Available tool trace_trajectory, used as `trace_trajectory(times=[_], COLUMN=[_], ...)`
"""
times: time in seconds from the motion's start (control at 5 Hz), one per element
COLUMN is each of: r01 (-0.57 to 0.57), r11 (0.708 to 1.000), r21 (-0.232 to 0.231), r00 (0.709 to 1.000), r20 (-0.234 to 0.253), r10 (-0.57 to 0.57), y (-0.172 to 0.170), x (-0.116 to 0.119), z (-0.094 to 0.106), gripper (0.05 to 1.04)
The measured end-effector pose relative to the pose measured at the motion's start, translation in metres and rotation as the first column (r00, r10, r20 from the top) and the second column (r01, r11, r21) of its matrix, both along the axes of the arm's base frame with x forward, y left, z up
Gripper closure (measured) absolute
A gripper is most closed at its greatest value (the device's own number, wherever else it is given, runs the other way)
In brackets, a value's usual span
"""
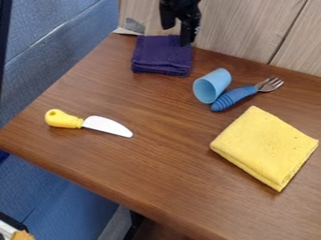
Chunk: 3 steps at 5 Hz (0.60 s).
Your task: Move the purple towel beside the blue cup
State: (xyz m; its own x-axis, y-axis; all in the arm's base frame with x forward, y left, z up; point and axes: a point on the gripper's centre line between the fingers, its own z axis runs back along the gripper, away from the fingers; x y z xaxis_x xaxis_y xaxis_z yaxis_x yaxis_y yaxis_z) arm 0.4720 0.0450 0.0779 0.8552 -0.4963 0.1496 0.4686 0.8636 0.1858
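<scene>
- Purple towel (161,57): folded, left of the cup (212,86) and slightly beyond it, a gap between.
- Gripper (177,36): fingers parted, seemingly grasping nothing, beyond and left of the cup.
- A shallow bite could catch just one layer, so the towel might unfold or slip when lifted.
- Carried too far, it could nudge the cup, which lies on its side and may roll, or cover the fork (234,96) beside the cup.

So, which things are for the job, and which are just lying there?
For the job:
- purple towel
- blue cup, tipped on its side
- gripper, up by the purple towel

Just lying there:
- fork
- knife
- yellow towel
</scene>
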Motion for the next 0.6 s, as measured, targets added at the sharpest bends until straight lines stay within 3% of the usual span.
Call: trace_trajectory(times=[0.4,0.6], r01=[-0.075,-0.103], r11=[0.997,0.995], r21=[0.004,-0.002], r00=[0.996,0.992], r20=[-0.057,-0.067], r10=[0.075,0.103], y=[0.022,0.022], x=[0.0,-0.002], z=[-0.026,-0.028], gripper=[0.085,0.085])
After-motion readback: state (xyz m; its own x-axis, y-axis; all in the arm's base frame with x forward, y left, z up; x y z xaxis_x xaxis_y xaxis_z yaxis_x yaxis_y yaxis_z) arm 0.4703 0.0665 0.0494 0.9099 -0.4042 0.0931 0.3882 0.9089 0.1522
